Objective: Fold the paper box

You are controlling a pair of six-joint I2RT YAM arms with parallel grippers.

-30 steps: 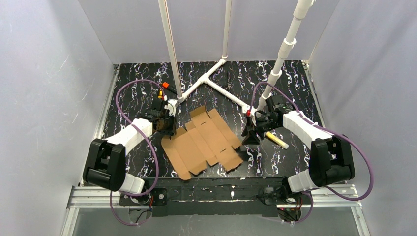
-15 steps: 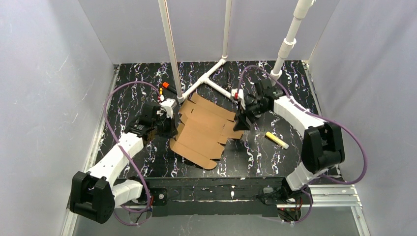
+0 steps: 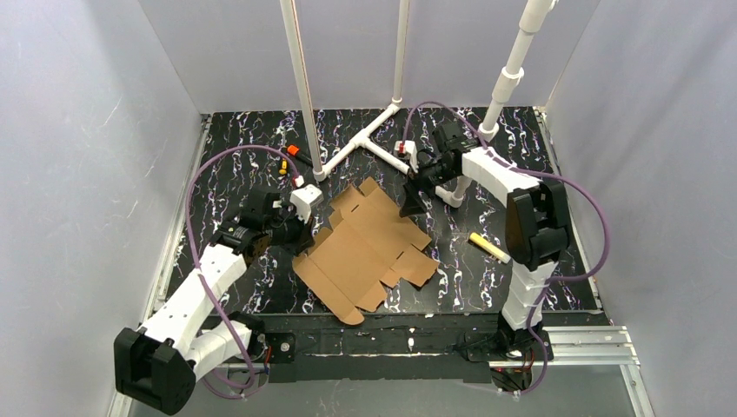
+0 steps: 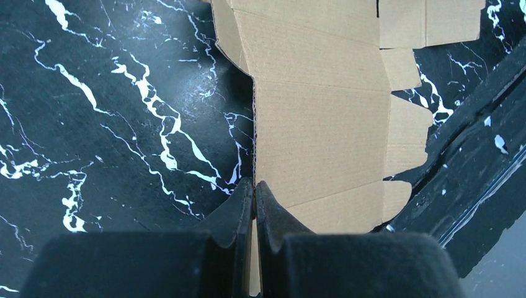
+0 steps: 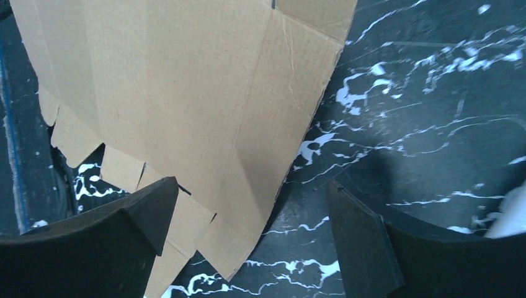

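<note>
The paper box (image 3: 365, 248) is a flat brown die-cut cardboard sheet with flaps and tabs, spread out mid-table. My left gripper (image 3: 304, 228) is shut on its left edge. In the left wrist view the corrugated edge of the paper box (image 4: 322, 136) runs straight into the closed left gripper (image 4: 254, 186). My right gripper (image 3: 411, 207) hovers open over the sheet's back right corner. The right wrist view shows a corner of the paper box (image 5: 186, 81) below the open right gripper (image 5: 251, 186), with neither finger touching it.
A white pipe frame (image 3: 382, 143) stands on the black marbled table (image 3: 487, 156) behind the sheet. A yellow marker (image 3: 489, 247) lies right of the sheet. Small orange items (image 3: 293, 150) sit at back left. Grey walls close both sides; a metal rail (image 3: 391, 343) runs along the front.
The left gripper has shut on the sheet's left edge. The right gripper has opened, let go of the right edge and moved back. The sheet has turned and settled flatter.
</note>
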